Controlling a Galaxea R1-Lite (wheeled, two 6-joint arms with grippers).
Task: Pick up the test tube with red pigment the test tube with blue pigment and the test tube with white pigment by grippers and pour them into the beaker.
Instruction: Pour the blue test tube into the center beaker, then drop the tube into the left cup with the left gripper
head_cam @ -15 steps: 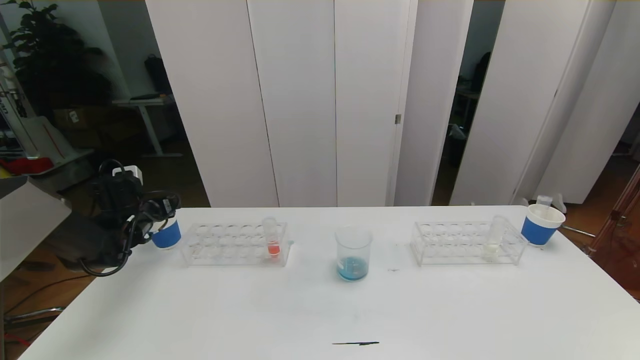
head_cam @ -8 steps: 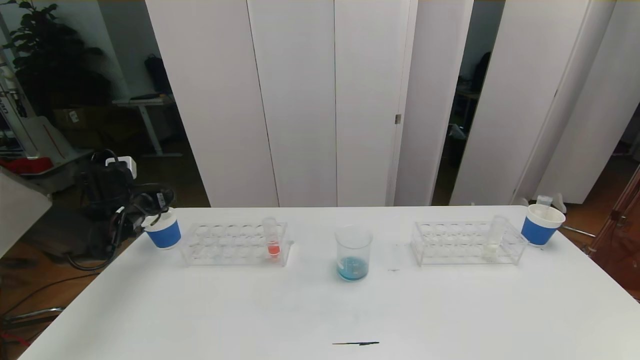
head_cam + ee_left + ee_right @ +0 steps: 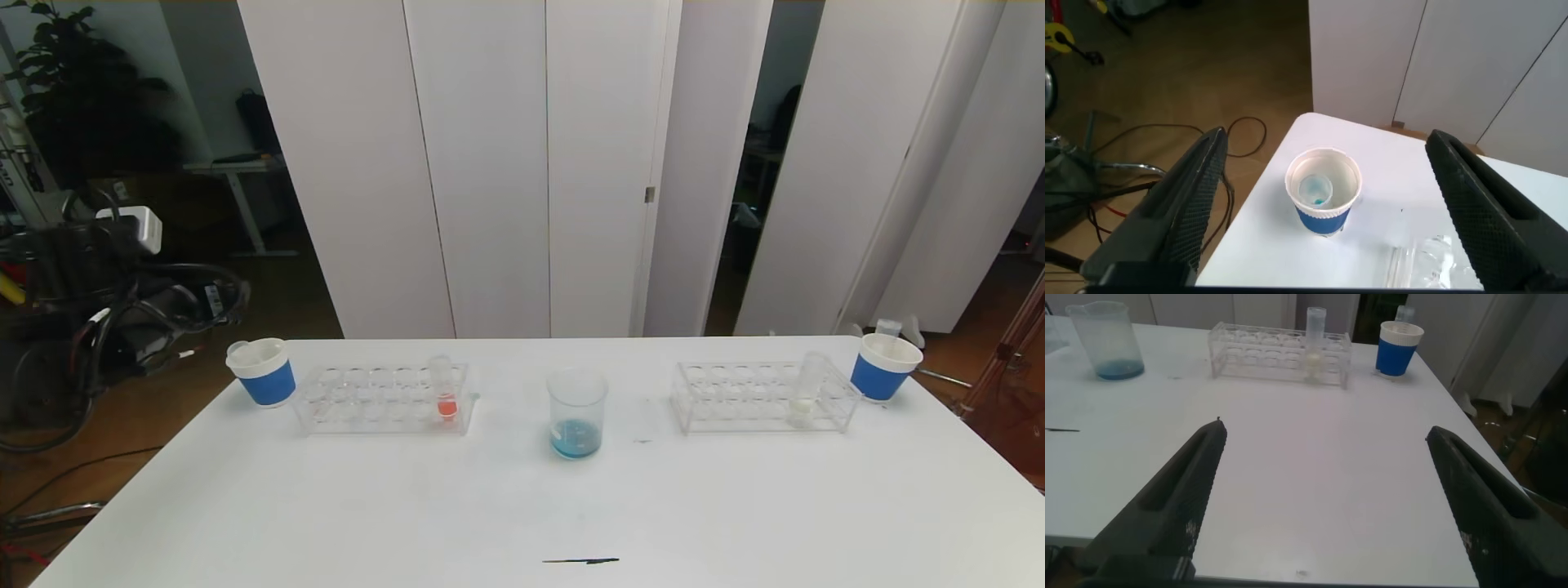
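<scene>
The test tube with blue pigment [image 3: 1313, 189] stands inside the left blue paper cup [image 3: 263, 374], with only a trace of blue at its bottom. My left gripper [image 3: 1327, 137] is open and empty, well above that cup; its arm [image 3: 122, 302] hangs off the table's left edge. The red tube [image 3: 445, 390] stands in the left rack [image 3: 359, 400]. The beaker [image 3: 577, 412] at mid-table holds blue liquid. The white tube [image 3: 807, 389] stands in the right rack [image 3: 735, 398]. My right gripper [image 3: 1327, 429] is open and empty, low over the table's near right part, out of the head view.
A second blue paper cup [image 3: 884, 367] stands at the table's far right with a clear tube [image 3: 888, 327] behind its rim. A thin dark mark [image 3: 581, 561] lies near the front edge. Cables lie on the floor left of the table [image 3: 1167, 155].
My left gripper has drawn back from the left blue cup, up and to the left off the table. The cup now stands uncovered with the tube in it.
</scene>
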